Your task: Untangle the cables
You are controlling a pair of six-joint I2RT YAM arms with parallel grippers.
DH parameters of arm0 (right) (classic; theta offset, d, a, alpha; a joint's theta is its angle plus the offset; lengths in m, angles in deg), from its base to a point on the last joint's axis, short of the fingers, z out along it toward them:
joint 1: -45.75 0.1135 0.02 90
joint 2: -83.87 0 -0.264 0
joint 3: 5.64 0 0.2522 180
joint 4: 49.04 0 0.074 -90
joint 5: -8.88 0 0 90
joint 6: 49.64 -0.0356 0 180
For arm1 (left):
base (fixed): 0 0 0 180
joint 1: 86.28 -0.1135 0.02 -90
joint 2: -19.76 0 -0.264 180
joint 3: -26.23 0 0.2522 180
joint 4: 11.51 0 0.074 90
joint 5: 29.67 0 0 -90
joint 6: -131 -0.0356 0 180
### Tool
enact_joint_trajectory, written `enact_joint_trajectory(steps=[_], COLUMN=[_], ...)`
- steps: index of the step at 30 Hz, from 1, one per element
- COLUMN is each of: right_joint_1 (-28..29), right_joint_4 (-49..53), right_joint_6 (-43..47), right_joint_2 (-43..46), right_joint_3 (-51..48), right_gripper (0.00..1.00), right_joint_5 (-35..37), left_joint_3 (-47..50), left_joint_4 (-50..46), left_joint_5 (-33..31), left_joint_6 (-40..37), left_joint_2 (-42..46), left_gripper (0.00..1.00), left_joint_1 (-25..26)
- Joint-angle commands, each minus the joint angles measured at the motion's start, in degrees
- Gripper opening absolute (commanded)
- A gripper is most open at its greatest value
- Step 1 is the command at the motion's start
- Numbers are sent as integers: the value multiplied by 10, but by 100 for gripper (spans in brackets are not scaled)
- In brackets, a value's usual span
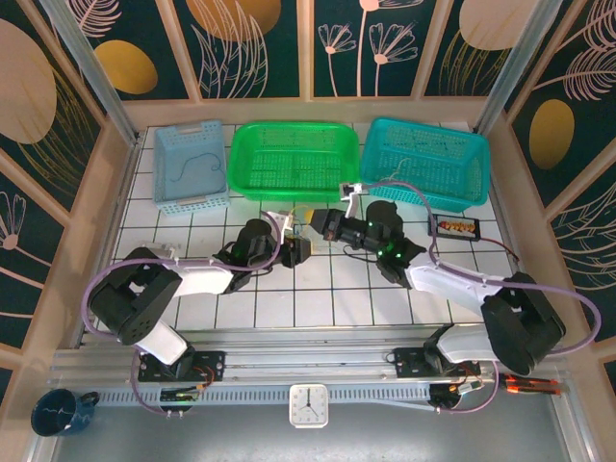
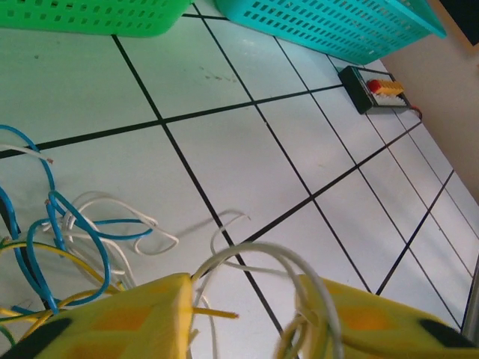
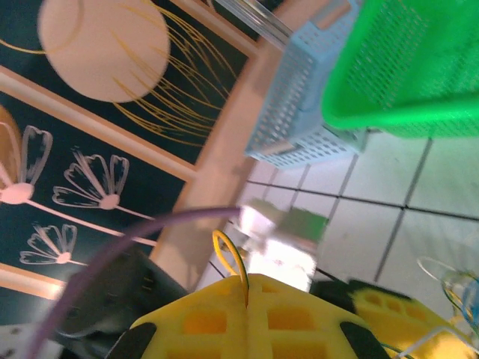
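Honestly it's looking barely halfway: the cables [image 2: 67, 239] are lying tangled on the table [image 2: 299, 134] by the left hand [image 2: 243, 288], which is gaping around a white loop [image 2: 262, 253], while the right hand [image 3: 247, 283] is pinching a yellow cable [image 3: 227, 248].

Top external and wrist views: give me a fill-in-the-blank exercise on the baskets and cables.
The middle basket, between the light blue basket and the teal basket, is coloured ___. The right pincer is shut on a thin cable coloured ___. Above the open left pincer curves an arching cable coloured ___.
Missing words: green; yellow; white.
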Motion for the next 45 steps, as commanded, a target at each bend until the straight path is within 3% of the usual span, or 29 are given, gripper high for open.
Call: enact_joint_trajectory(steps=[1,8,16,29,34,45], right_joint_1=[3,-4,-16,-85,-151,-317], right_joint_4=[-39,-30,-6,55,92,110], right_joint_6=[-14,-11,2,46,65,67], right_joint_2=[34,69,92,112,117,27], right_joint_3=[29,40,47,72,79,121], right_gripper=[0,0,0,0,0,0], right_joint_5=[4,20,27,35,51,85], left_joint_3=[21,47,51,10,-26,-108], left_joint_4=[29,32,30,-37,-70,-148], left_joint_5=[0,-7,-7,-4,-17,-86], left_joint_6=[2,6,13,27,31,4], left_joint_2=[-7,4,17,98,108,112], left_gripper=[35,30,32,80,98,99], left_joint_1=[3,3,3,3,3,1])
